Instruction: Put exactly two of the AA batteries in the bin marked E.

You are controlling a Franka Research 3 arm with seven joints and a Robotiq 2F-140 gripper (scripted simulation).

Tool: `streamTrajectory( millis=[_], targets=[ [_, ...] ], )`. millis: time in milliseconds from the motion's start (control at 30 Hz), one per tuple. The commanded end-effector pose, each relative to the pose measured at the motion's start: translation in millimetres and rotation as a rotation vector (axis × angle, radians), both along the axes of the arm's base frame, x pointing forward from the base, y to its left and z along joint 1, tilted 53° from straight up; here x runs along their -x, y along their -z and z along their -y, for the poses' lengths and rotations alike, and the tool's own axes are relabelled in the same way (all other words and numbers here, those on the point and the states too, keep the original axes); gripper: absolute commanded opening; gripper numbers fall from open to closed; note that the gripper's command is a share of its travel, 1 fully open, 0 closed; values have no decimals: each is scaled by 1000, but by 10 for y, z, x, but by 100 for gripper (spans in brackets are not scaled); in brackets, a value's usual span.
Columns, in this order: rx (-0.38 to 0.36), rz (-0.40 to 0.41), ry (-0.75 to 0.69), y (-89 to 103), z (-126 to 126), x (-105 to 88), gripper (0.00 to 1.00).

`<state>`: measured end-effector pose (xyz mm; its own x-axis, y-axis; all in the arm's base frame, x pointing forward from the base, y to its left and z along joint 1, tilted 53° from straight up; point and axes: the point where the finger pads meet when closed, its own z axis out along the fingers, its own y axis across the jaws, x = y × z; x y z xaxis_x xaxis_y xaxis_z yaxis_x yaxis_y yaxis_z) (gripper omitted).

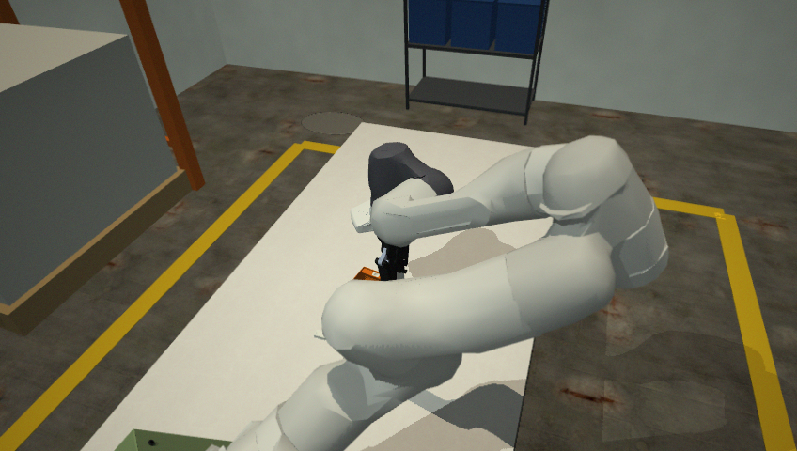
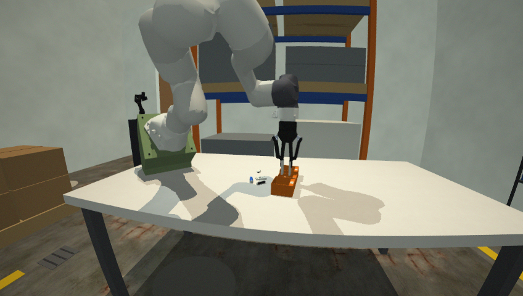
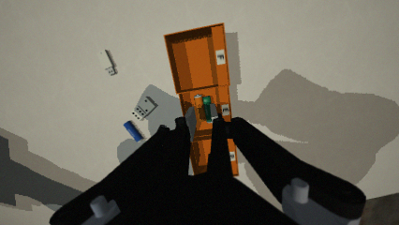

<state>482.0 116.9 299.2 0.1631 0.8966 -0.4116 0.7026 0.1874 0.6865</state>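
An orange row of three bins [image 3: 219,41] [image 2: 282,188] [image 1: 366,273] stands on the white table [image 2: 367,219]. The middle bin carries the label E [image 3: 225,111]. A green AA battery [image 3: 206,109] and a second battery with an orange end [image 3: 199,99] lie inside it. My gripper [image 3: 202,112] [image 2: 287,169] hangs straight over this middle bin, with its fingertips at the rim. The fingers stand a little apart, with nothing gripped between them. A blue battery [image 3: 133,130] [image 2: 251,179] lies on the table to the left of the bins. In the top view the arm hides most of the bins.
A white die-like block [image 3: 144,108] and a small grey-white part [image 3: 109,62] lie on the table left of the bins. The far bin, marked F [image 3: 220,56], is empty. The green robot base [image 2: 164,153] stands at the table's back left.
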Motion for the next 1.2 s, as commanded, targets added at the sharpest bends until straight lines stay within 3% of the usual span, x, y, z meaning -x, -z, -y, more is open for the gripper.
streamTrajectory(
  millis=[0,533,1167],
  targets=[
    [5,-3,2,-29,-8,46,17],
    [5,-3,2,-162,-98,199,17],
    [5,-3,2,-162,-98,199,17]
  ],
)
